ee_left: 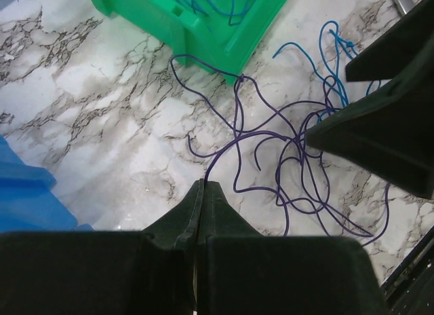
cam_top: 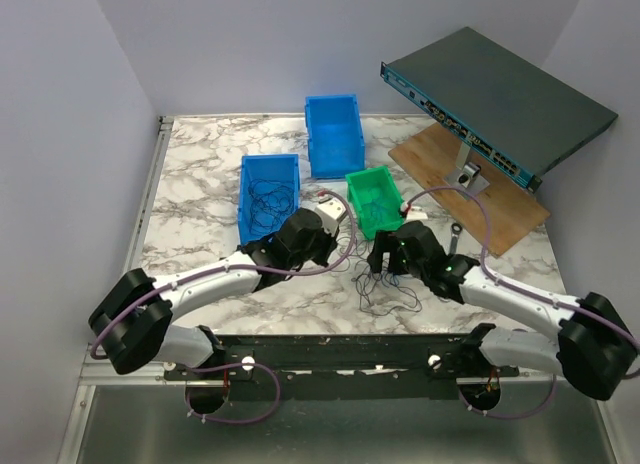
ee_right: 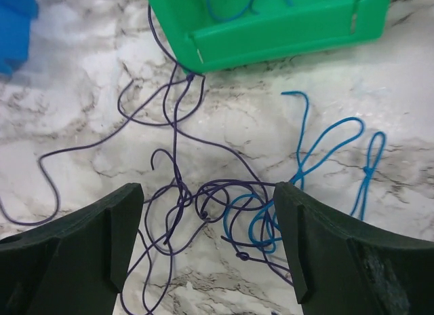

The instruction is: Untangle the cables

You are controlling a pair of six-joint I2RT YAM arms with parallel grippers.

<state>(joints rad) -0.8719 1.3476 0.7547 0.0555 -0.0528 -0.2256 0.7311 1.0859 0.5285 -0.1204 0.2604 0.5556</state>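
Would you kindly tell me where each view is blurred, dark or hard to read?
Top external: evenly lit, but the cable tangle is too thin to trace. Left wrist: the left gripper is a featureless black mass; the table shows soft glare. Right wrist: purple cable crisp, right gripper dark and soft-edged.

We see a robotics lab cell, plain lilac walls [cam_top: 60, 134] around a marble-patterned table [cam_top: 200, 154], plastic bins [cam_top: 335, 170] at 12 o'clock, a network switch [cam_top: 500, 99] propped above a wooden board [cam_top: 510, 219] at 2 o'clock.

Left hand [ee_left: 203, 187] pinched shut, right hand [ee_right: 209, 201] spread open
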